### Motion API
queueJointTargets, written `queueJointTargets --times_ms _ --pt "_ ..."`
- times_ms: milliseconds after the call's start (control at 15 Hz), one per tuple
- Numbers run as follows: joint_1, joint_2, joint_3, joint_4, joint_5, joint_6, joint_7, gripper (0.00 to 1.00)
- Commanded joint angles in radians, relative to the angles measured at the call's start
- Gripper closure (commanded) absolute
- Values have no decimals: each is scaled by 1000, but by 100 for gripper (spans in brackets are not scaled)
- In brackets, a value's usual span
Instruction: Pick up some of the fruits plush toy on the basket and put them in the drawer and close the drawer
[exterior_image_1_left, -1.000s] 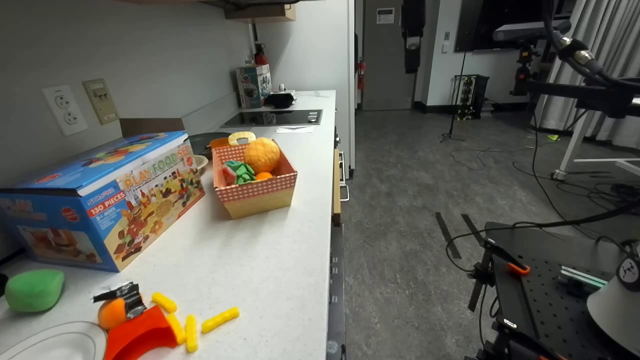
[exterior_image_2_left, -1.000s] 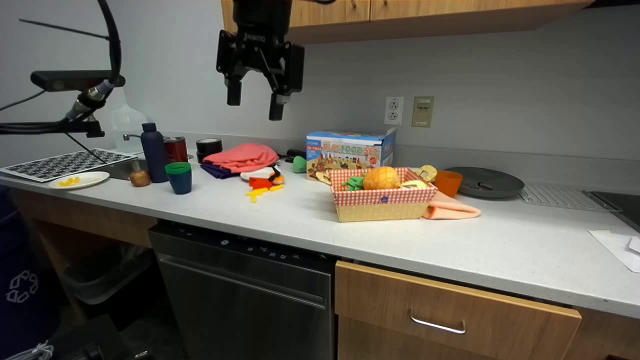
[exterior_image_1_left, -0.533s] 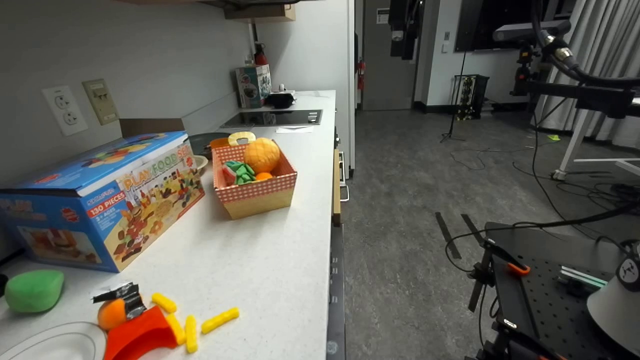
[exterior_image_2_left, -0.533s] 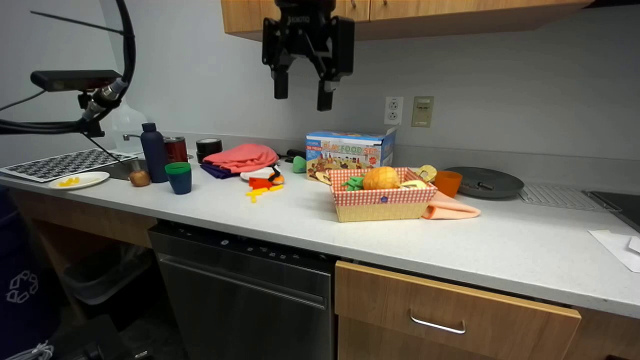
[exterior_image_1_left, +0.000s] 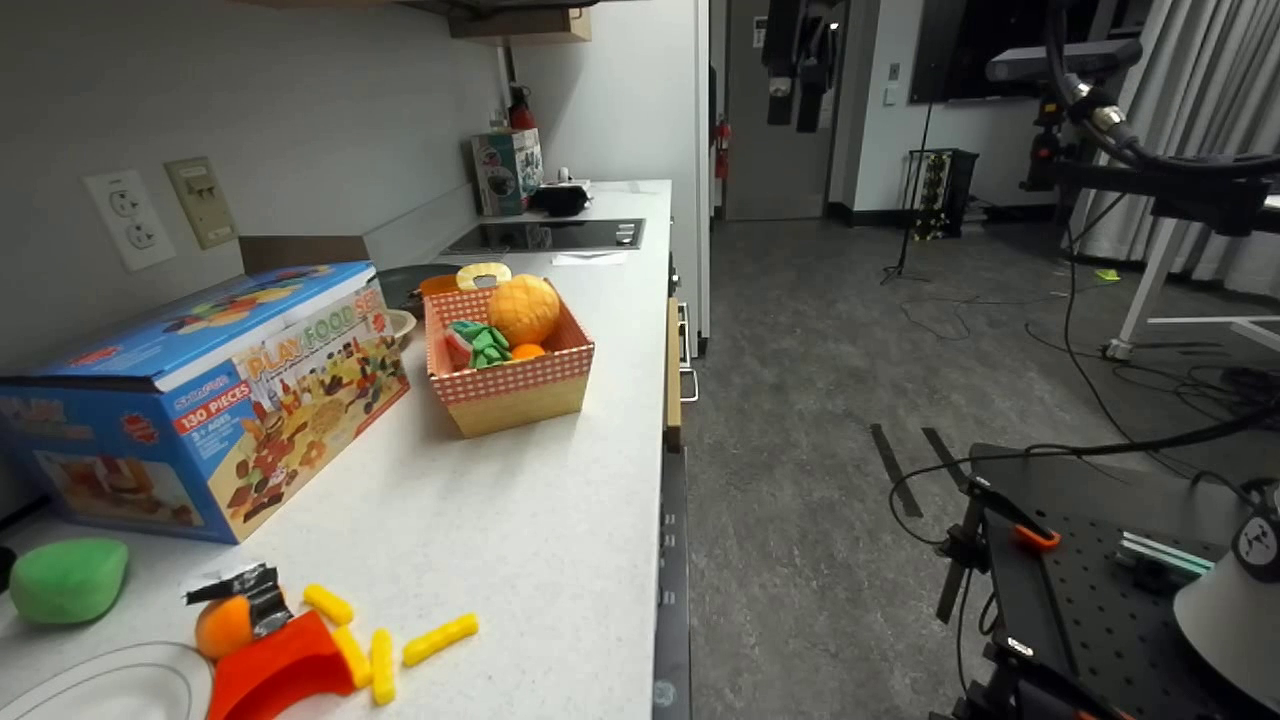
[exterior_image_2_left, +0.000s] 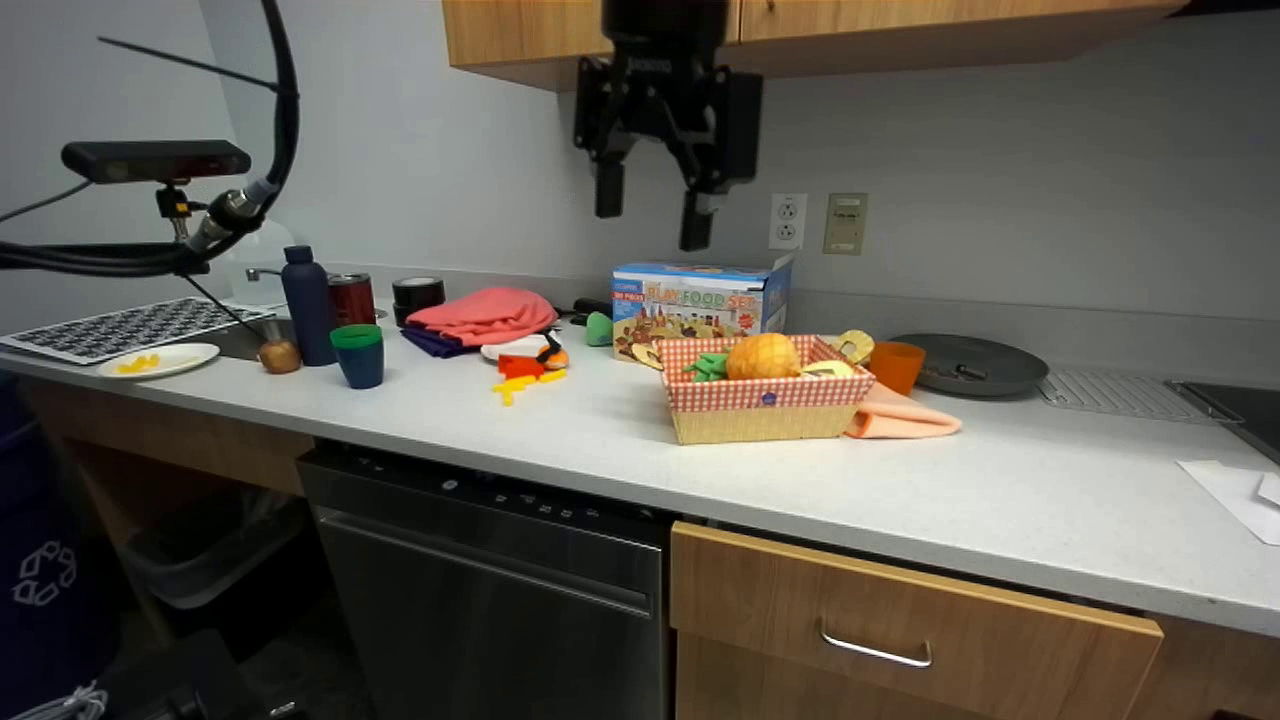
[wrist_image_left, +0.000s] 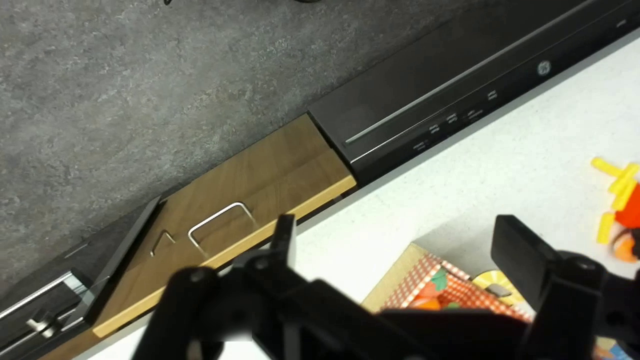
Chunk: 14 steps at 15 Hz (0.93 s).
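The woven basket (exterior_image_2_left: 770, 425) with a red checked rim stands on the counter; it also shows in an exterior view (exterior_image_1_left: 515, 405) and the wrist view (wrist_image_left: 385, 285). It holds a big round orange plush toy (exterior_image_1_left: 524, 310), a green leafy toy (exterior_image_1_left: 488, 345) and a small orange toy (exterior_image_1_left: 527, 352). The wrist view shows a reddish toy with a green leaf (wrist_image_left: 440, 280). My gripper (exterior_image_2_left: 652, 208) is open and empty, high above the counter; the wrist view (wrist_image_left: 395, 225) shows the basket partly hidden beneath it. The wooden drawer (exterior_image_2_left: 900, 610) stands slightly out; its inside is hidden.
The play food box (exterior_image_2_left: 690, 310) stands behind the basket. A peach cloth (exterior_image_2_left: 905, 412), an orange cup (exterior_image_2_left: 895, 366) and a dark pan (exterior_image_2_left: 970, 365) are beside it. Yellow sticks (exterior_image_1_left: 440, 640) and a red piece (exterior_image_1_left: 285, 665) lie on the counter. A cabinet (exterior_image_2_left: 850, 40) hangs above.
My open gripper has moved toward the basket, rightward in an exterior view, rising a little and then coming down slightly. The basket, toys and drawer have not moved.
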Motion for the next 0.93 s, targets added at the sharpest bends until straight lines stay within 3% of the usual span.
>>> queueJointTargets --times_ms 0,267,533,733,867 --pt "-60 169 -89 109 94 74 -63 0" --pt "-134 371 -147 238 265 116 -133 0" --pt "-219 529 -114 331 369 84 -118 0" --pt "-258 573 -84 354 385 67 -93 0" --pt "-258 552 -72 299 347 120 -104 0"
